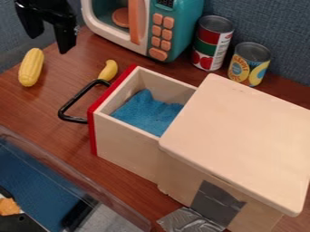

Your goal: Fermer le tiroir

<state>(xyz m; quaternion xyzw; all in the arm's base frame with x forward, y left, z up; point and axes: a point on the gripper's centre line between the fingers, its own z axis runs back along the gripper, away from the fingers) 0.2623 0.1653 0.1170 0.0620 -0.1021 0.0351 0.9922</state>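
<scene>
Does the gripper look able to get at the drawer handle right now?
Likely yes: the black handle juts out from the red drawer front with nothing lying over it, though the small banana beside its upper end might get nudged.

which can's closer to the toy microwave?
The red-and-green can, right by the toy microwave. The yellow-and-blue can stands farther off.
</scene>
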